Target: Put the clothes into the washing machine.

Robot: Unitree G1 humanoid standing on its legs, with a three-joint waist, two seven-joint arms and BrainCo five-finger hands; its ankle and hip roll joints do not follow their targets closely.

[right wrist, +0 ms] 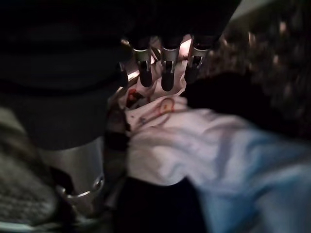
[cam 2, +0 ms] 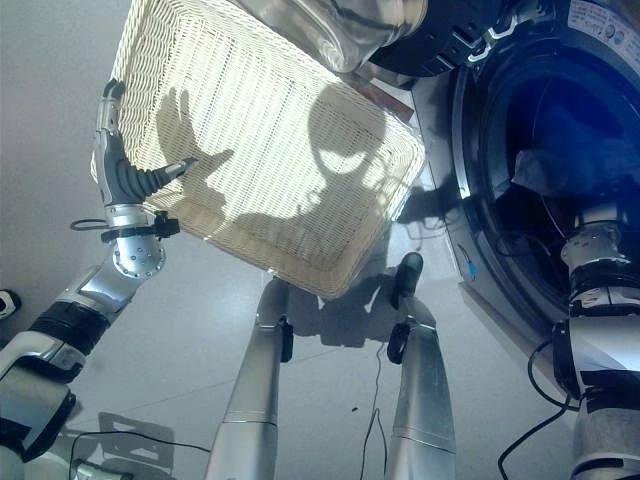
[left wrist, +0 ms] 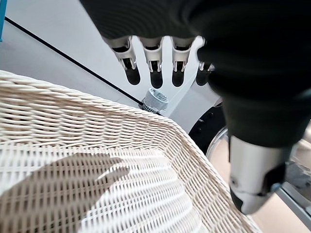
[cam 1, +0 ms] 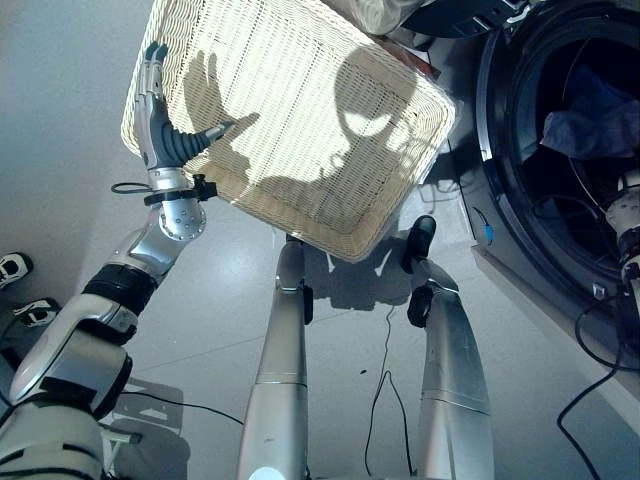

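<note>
A cream wicker basket (cam 1: 300,120) lies in front of me with nothing in it. My left hand (cam 1: 160,125) is raised beside its left rim, open with fingers (left wrist: 153,68) straight, holding nothing. At the right is the washing machine (cam 1: 497,150), its round opening dark. A blue cloth (cam 1: 590,125) lies inside the drum. My right arm reaches into that opening. In the right wrist view my right hand (right wrist: 167,73) hangs open over a white garment (right wrist: 170,141) and a light blue one (right wrist: 252,184) in the drum.
A pale glossy object (cam 2: 330,30) sits past the basket's far edge. A person's white shoes (cam 1: 12,265) show at the far left on the grey floor. The machine's lower front edge (cam 1: 520,290) runs along the right.
</note>
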